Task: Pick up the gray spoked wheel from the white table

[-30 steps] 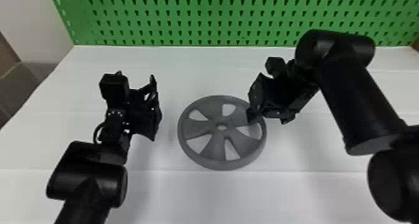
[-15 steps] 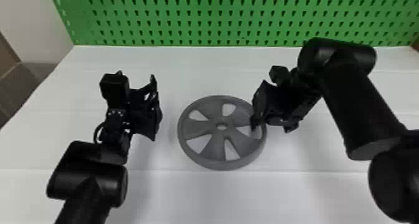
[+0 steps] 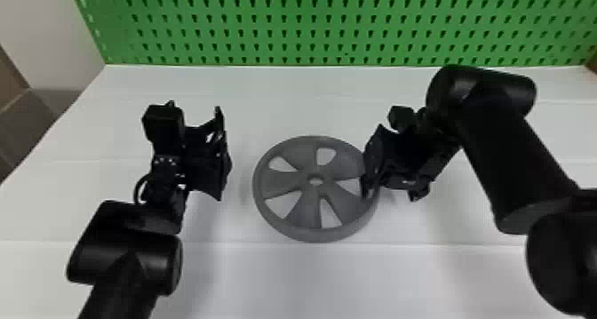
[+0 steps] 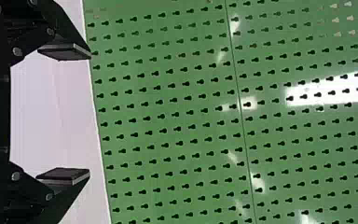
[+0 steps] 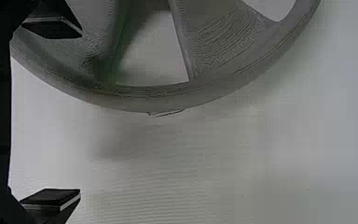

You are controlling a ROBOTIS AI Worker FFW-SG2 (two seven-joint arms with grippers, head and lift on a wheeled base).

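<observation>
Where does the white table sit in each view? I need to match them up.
Head view: the white table runs from the green pegboard toward the robot.
Left wrist view: the table shows between the left gripper's fingers, bordering the pegboard.
Right wrist view: the table lies outside the wheel's rim.
Landmark shared by head and right wrist views: the wheel.

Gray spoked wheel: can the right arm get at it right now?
Likely yes: the black right gripper is at the right rim of the gray spoked wheel, open fingers astride, nothing visibly blocking.
</observation>
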